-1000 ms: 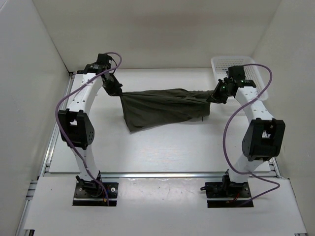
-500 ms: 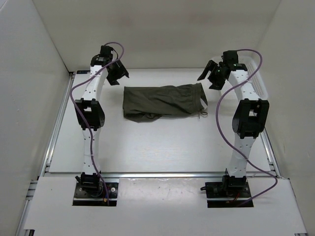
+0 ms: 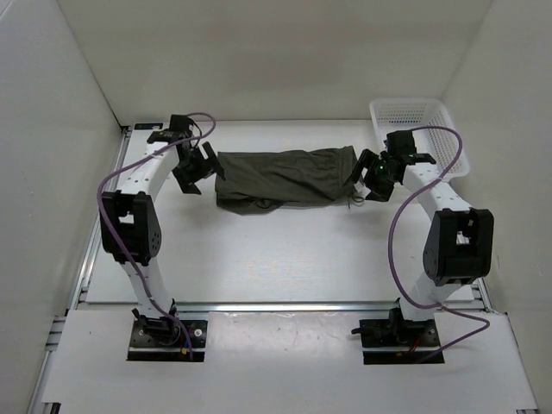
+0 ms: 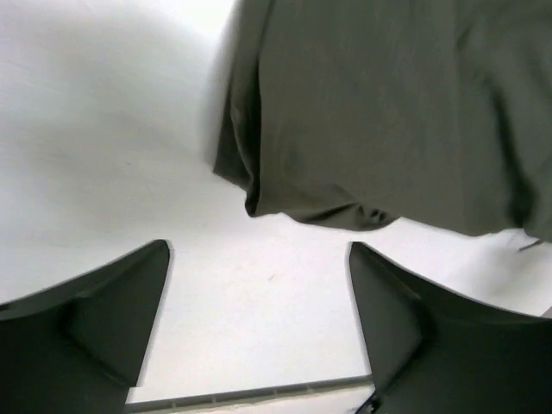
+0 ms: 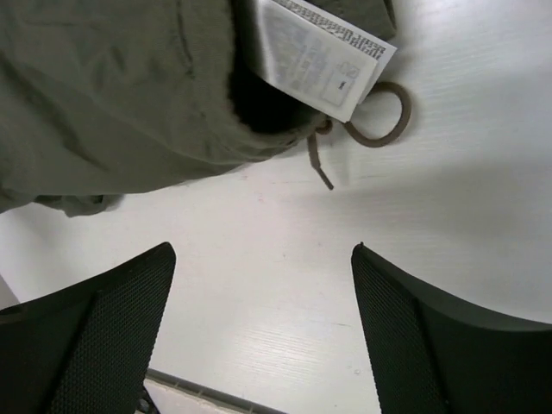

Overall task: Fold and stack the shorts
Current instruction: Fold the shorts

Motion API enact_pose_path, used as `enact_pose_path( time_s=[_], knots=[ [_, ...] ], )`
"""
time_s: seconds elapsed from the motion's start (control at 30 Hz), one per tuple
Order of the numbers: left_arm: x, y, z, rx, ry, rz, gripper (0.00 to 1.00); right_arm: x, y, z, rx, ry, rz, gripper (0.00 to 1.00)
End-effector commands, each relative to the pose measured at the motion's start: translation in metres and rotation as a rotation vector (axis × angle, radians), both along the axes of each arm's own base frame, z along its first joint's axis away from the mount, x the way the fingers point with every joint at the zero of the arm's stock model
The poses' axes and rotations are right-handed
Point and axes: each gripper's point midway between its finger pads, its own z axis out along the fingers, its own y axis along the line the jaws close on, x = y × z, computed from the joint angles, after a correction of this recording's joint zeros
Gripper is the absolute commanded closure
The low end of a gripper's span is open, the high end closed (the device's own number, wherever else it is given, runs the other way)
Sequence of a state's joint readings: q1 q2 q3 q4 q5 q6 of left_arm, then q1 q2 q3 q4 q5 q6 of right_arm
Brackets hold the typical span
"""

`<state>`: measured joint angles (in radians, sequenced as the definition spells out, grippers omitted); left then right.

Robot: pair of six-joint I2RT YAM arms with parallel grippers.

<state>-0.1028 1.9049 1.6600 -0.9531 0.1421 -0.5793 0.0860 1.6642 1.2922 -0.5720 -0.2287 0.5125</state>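
The dark olive-green shorts lie folded in a long band across the back of the white table. My left gripper hangs open just off their left end, with bare table between its fingers and the fabric edge beyond its fingertips. At the right end my right gripper is open too, holding nothing. In the right wrist view the waistband, a white care label and a looped drawstring lie beyond my right gripper.
A white mesh basket stands at the back right corner, behind the right arm. White walls close in the table on the left, the back and the right. The metal rail of the table's near edge runs just beyond the arm bases.
A second ago both grippers held the shorts stretched in the air. They let go, the shorts dropped flat, and both open grippers have come back down beside the two ends.
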Motion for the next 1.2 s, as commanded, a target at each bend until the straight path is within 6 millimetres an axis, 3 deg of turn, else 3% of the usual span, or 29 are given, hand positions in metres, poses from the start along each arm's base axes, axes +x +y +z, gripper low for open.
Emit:
enact_pose_path(
  time_s=[0.0,0.03,0.1,0.17,0.2,0.33,0.37,0.47,0.53,0.6,0.67,0.77,0.8,0.87,0.93,0.97,1.03,1.17],
  knots=[
    [-0.013,-0.030,-0.027,-0.078,0.030,-0.079,0.01,0.013,0.005,-0.003,0.031,-0.031,0.007,0.12],
    [-0.019,-0.033,-0.041,-0.078,0.066,-0.079,0.01,0.016,0.005,-0.012,0.029,-0.010,0.007,0.07],
    [-0.020,-0.033,-0.052,-0.076,0.087,-0.078,0.01,0.027,0.006,-0.013,0.029,-0.011,0.007,0.06],
    [-0.014,-0.030,-0.060,-0.055,0.080,-0.070,0.01,0.034,0.004,-0.029,0.011,0.016,0.008,0.01],
    [-0.010,-0.030,-0.063,-0.049,0.083,-0.058,0.01,0.037,0.003,-0.040,0.002,0.040,0.003,0.01],
    [0.000,-0.031,-0.068,-0.049,0.083,-0.058,0.01,0.053,0.002,-0.048,-0.011,0.044,-0.004,0.01],
    [-0.002,-0.030,-0.077,-0.042,0.102,-0.069,0.01,0.061,0.001,-0.046,-0.019,0.023,-0.010,0.01],
    [-0.011,-0.030,-0.089,-0.045,0.140,-0.081,0.11,0.068,0.000,-0.057,-0.025,0.040,-0.027,0.06],
    [-0.021,-0.033,-0.097,-0.041,0.169,-0.089,0.24,0.075,-0.003,-0.063,-0.043,0.035,-0.038,0.14],
    [-0.034,-0.031,-0.104,-0.040,0.204,-0.079,0.27,0.080,-0.004,-0.065,-0.046,0.031,-0.050,0.22],
    [-0.035,-0.029,-0.107,-0.032,0.196,-0.066,0.30,0.081,-0.004,-0.069,-0.041,0.034,-0.059,0.32],
    [-0.034,-0.027,-0.107,-0.019,0.194,-0.061,0.43,0.079,0.003,-0.077,-0.028,0.045,-0.054,0.55],
    [-0.026,-0.026,-0.107,-0.011,0.181,-0.058,0.64,0.078,0.008,-0.077,-0.028,0.045,-0.043,0.70],
    [-0.021,-0.025,-0.108,0.002,0.175,-0.054,0.89,0.077,0.010,-0.077,-0.020,0.046,-0.038,0.82],
    [-0.013,-0.020,-0.103,0.007,0.154,-0.040,0.89,0.077,0.014,-0.072,-0.019,0.035,-0.029,0.98],
    [-0.011,-0.012,-0.103,0.014,0.153,-0.022,0.89,0.078,0.014,-0.065,-0.017,0.018,-0.029,1.00],
    [-0.003,0.004,-0.086,0.029,0.103,0.017,0.89,0.074,0.013,-0.059,-0.021,0.014,-0.022,1.00],
    [-0.007,0.032,-0.060,0.046,0.061,0.072,0.89,0.064,0.015,-0.034,-0.011,-0.024,0.003,1.00]
  ],
)
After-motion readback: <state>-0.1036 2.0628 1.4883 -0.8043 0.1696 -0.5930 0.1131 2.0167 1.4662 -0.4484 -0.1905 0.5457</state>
